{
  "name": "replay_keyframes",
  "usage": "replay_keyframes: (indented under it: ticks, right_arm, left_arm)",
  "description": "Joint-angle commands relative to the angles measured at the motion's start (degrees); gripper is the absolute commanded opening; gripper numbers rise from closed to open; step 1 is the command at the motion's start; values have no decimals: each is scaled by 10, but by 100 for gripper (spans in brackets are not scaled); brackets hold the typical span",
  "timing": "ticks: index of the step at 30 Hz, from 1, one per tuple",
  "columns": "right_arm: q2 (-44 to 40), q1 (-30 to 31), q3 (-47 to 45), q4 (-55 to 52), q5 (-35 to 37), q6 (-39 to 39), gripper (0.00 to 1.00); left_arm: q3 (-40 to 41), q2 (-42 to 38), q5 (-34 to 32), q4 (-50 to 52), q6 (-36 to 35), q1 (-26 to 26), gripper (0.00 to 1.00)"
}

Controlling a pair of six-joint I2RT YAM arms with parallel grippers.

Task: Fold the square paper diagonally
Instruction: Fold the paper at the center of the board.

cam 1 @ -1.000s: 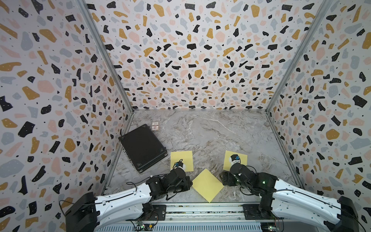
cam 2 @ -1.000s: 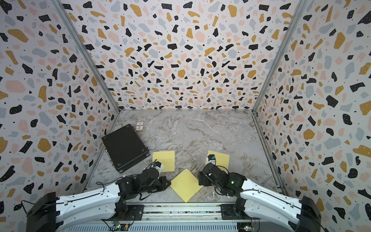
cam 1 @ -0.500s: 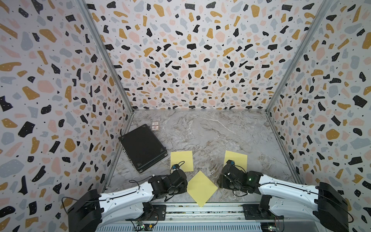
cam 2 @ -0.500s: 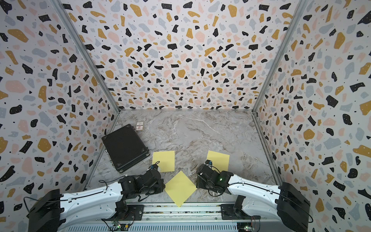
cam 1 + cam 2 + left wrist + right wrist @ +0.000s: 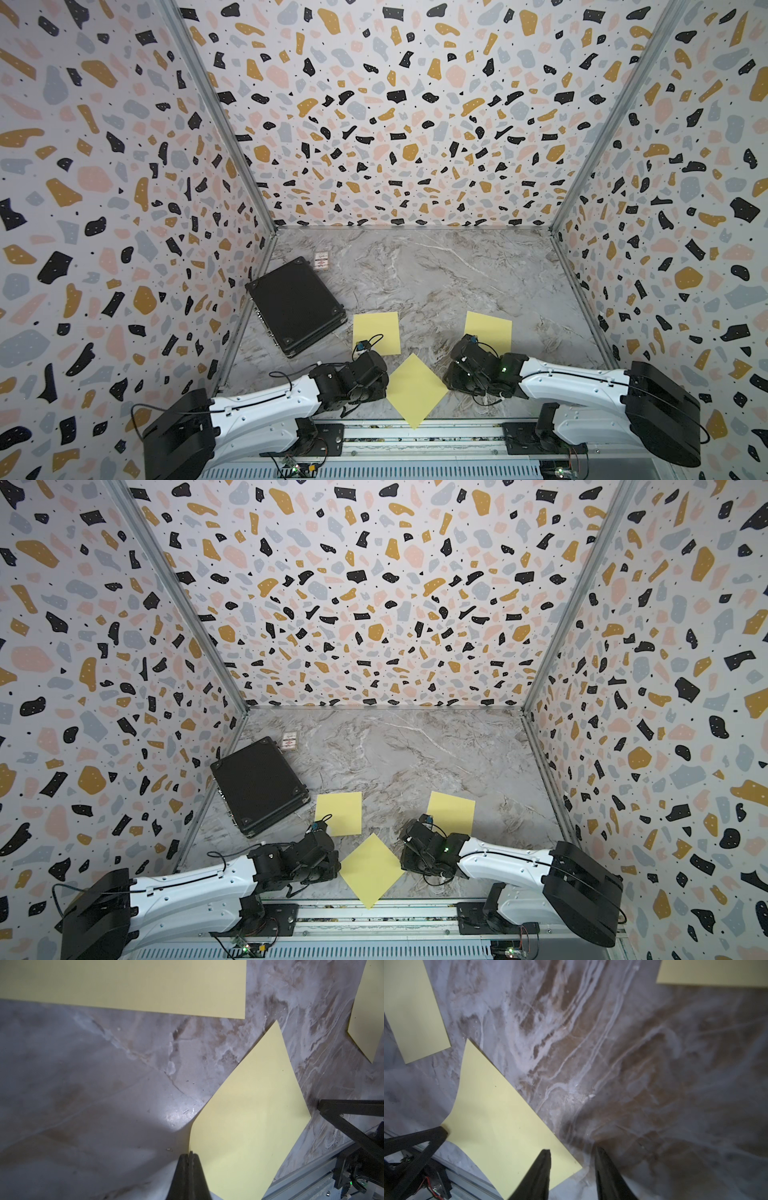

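Observation:
The square paper (image 5: 415,388) (image 5: 371,868) is yellow and lies as a diamond at the table's front edge, its near corner over the rail. My left gripper (image 5: 384,382) (image 5: 190,1154) is shut on the paper's left corner, and the sheet (image 5: 249,1115) curls up there. My right gripper (image 5: 449,380) (image 5: 573,1150) is open at the opposite corner. That corner of the paper (image 5: 500,1122) lies between the two fingers, with a gap still showing beside it.
Two more yellow sheets (image 5: 376,338) (image 5: 488,336) lie flat just behind the arms. A black case (image 5: 295,309) sits by the left wall, with a small card (image 5: 321,262) behind it. The metal rail (image 5: 415,432) runs along the front.
The paper has slid a little left and toward the front rail with the left gripper. The right gripper followed to the paper's right corner and its jaws have narrowed.

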State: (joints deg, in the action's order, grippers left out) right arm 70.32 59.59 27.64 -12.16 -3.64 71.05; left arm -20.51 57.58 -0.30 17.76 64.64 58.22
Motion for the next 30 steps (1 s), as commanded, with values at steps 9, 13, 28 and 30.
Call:
replay_keyframes:
  ticks: [9, 13, 28, 30]
  right_arm:
    - [0, 55, -16, -50, 9, 43, 42]
    - [9, 67, -9, -58, 3, 48, 42]
    - [-14, 83, -32, -48, 29, 86, 46]
    - [0, 83, -44, -2, 24, 96, 45]
  left_arm:
    - [13, 15, -6, -18, -7, -1, 0]
    - [14, 15, -6, -19, -6, -1, 0]
    - [18, 22, -6, -33, -5, 4, 0]
    - [20, 22, -6, -34, -3, 5, 0]
